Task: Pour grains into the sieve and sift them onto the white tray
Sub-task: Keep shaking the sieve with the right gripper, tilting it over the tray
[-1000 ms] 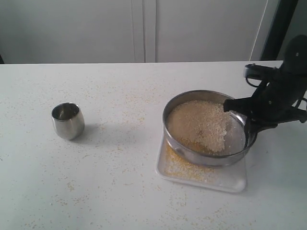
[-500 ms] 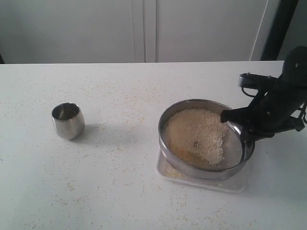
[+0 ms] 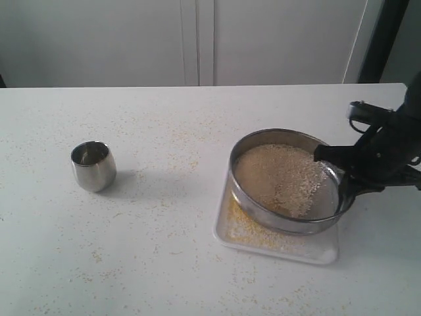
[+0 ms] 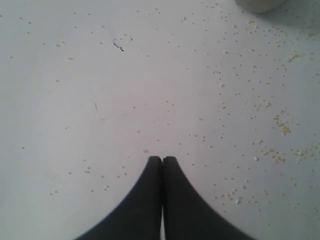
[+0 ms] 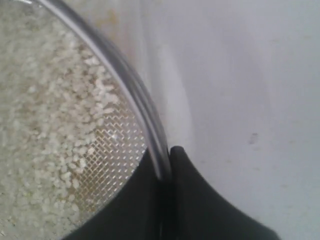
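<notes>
The round steel sieve point(image 3: 253, 209) hangs tilted just above the white tray point(image 3: 227, 239), holding a heap of whitish grains point(image 3: 279, 179). Fine yellow grains lie on the tray under it. My right gripper point(image 3: 342, 187) is shut on the sieve's right rim; in the right wrist view the rim point(image 5: 131, 85) runs between the black fingers point(image 5: 200, 200), with mesh and grains point(image 5: 45, 130) beside them. My left gripper point(image 4: 162, 159) is shut with nothing in it, over bare table speckled with stray grains; it is out of the exterior view.
A small rounded steel cup point(image 3: 93, 166) stands upright at the left of the white table point(image 3: 164, 131). Stray grains are scattered over the table. A white cabinet wall runs behind the table's far edge.
The sieve has been shaken: it shifted left and down half a second ago, then back right now. The grain heap has shifted inside it. The cup has not moved.
</notes>
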Motion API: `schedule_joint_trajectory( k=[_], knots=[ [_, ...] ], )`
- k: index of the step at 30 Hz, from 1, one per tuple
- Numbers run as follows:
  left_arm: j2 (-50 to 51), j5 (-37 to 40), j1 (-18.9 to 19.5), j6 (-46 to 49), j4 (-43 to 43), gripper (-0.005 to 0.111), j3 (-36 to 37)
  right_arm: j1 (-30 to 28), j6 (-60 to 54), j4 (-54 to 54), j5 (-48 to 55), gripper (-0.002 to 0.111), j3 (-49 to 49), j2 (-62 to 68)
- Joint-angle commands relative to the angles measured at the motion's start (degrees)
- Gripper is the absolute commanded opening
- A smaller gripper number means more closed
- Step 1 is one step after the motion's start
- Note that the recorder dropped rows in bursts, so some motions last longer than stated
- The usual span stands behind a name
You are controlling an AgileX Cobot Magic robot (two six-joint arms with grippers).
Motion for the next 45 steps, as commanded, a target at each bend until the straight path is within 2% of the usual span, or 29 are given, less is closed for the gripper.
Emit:
schedule_joint_trajectory(
  k=[1, 3, 5, 8, 10, 11, 13, 15, 17, 19, 21, 23, 25, 27, 30, 32, 35, 37, 39, 40, 42, 45],
  knots=[
    [-0.37, 0.67, 0.11, -0.29, -0.46, 0.0, 0.3, 1.04, -2.82, -1.76, 0.02, 0.0, -0.1, -0.77],
    [-0.37, 0.67, 0.11, -0.29, -0.46, 0.0, 0.3, -1.26, 7.08, -7.63, -0.22, 0.0, -0.1, -0.77],
    [-0.37, 0.67, 0.11, -0.29, -0.46, 0.0, 0.3, -2.21, 10.22, -6.59, -0.07, 0.0, -0.1, -0.77],
    [-0.37, 0.67, 0.11, -0.29, -0.46, 0.0, 0.3, 0.85, -2.95, 6.21, 0.56, 0.0, -0.1, -1.3],
    [-0.37, 0.67, 0.11, -0.29, -0.46, 0.0, 0.3, 2.15, -9.95, 6.14, 0.17, 0.0, -0.1, -1.79],
    [-0.37, 0.67, 0.11, -0.29, -0.46, 0.0, 0.3, 1.99, -7.88, 3.25, -0.14, 0.0, -0.1, -2.06],
    [-0.37, 0.67, 0.11, -0.29, -0.46, 0.0, 0.3, -0.4, 2.75, -7.08, -0.38, 0.0, -0.1, -2.18],
    [-0.37, 0.67, 0.11, -0.29, -0.46, 0.0, 0.3, -2.14, 12.3, -12.43, 0.72, 0.0, -0.02, -2.18],
    [-0.37, 0.67, 0.11, -0.29, -0.46, 0.0, 0.3, -1.82, 10.61, -9.92, 0.91, 0.0, -0.02, -2.18],
    [-0.37, 0.67, 0.11, -0.29, -0.46, 0.0, 0.3, 0.65, 4.14, -2.69, 0.33, 0.0, -0.02, -2.65],
    [-0.37, 0.67, 0.11, -0.29, -0.46, 0.0, 0.3, 2.27, -1.66, -2.1, -0.56, 0.0, -0.02, -3.24],
    [-0.37, 0.67, 0.11, -0.29, -0.46, 0.0, 0.3, 1.65, 1.22, -7.12, -1.51, 0.0, -0.02, -3.63],
    [-0.37, 0.67, 0.11, -0.29, -0.46, 0.0, 0.3, -0.26, 9.65, -11.81, -1.61, 0.0, -0.02, -3.66],
    [-0.37, 0.67, 0.11, -0.29, -0.46, 0.0, 0.3, -1.11, 13.96, -10.49, -1.3, 0.0, -0.02, -3.76],
    [-0.37, 0.67, 0.11, -0.29, -0.46, 0.0, 0.3, 2.04, 2.82, -0.85, -1.2, 0.0, -0.02, -4.15],
    [-0.37, 0.67, 0.11, -0.29, -0.46, 0.0, 0.3, 3.91, -4.65, -1.59, -2.31, 0.0, -0.02, -4.54],
    [-0.37, 0.67, 0.11, -0.29, -0.46, 0.0, 0.3, 1.54, 7.86, -9.92, -4.93, 0.0, -0.02, -4.54],
    [-0.37, 0.67, 0.11, -0.29, -0.46, 0.0, 0.3, -0.11, 14.37, -9.93, -4.49, 0.0, -0.02, -4.01],
    [-0.37, 0.67, 0.11, -0.29, -0.46, 0.0, 0.3, 0.82, 8.96, -5.35, -3.32, 0.0, -0.02, -3.91],
    [-0.37, 0.67, 0.11, -0.29, -0.46, 0.0, 0.3, 2.48, 2.17, -0.76, -2.36, 0.0, -0.02, -4.18],
    [-0.37, 0.67, 0.11, -0.29, -0.46, 0.0, 0.3, 3.95, -5.92, 0.71, -1.94, 0.0, -0.02, -4.74],
    [-0.37, 0.67, 0.11, -0.29, -0.46, 0.0, 0.3, 1.39, 1.28, -4.86, -2.54, 0.0, -0.02, -4.81]
  ],
)
